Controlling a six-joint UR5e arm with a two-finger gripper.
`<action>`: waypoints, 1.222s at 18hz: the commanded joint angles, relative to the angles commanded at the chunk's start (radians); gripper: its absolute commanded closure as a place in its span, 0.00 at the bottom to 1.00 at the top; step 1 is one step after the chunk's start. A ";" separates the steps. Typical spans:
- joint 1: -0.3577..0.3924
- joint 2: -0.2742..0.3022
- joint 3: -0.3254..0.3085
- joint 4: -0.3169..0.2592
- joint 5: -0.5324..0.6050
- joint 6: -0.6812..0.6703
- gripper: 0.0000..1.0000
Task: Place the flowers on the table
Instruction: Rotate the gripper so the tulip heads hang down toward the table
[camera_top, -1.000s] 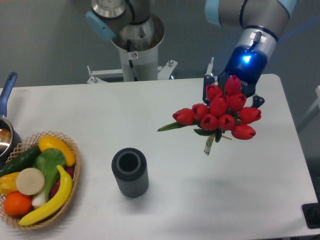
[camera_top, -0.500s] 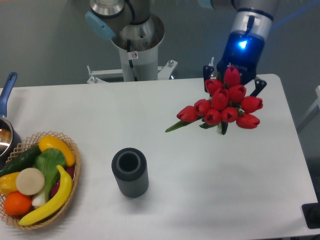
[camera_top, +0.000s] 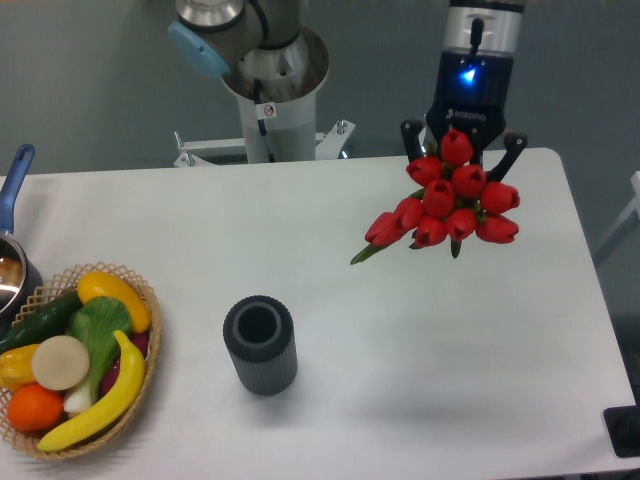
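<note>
The flowers (camera_top: 450, 200), a bunch of red tulip buds with a green leaf sticking out to the lower left, hang in my gripper (camera_top: 462, 160) above the far right part of the white table (camera_top: 400, 350). The buds face the camera and hide the stems and my fingertips. The gripper points down with its blue light on, and its outer links show on both sides of the top bud. It is shut on the bunch, which moves along with it.
A dark grey ribbed vase (camera_top: 260, 345) stands upright and empty at the centre front. A woven basket (camera_top: 75, 355) of fruit and vegetables sits at the front left. A pot with a blue handle (camera_top: 10, 250) is at the left edge. The arm's base (camera_top: 270, 90) stands behind the table.
My gripper has turned more upright and carried the flowers a little towards the far edge. The vase and basket have not moved.
</note>
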 joint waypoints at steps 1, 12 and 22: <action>-0.015 -0.011 0.000 0.000 0.032 0.000 0.56; -0.068 -0.127 -0.017 0.002 0.302 0.051 0.56; -0.092 -0.244 -0.018 0.005 0.379 0.051 0.56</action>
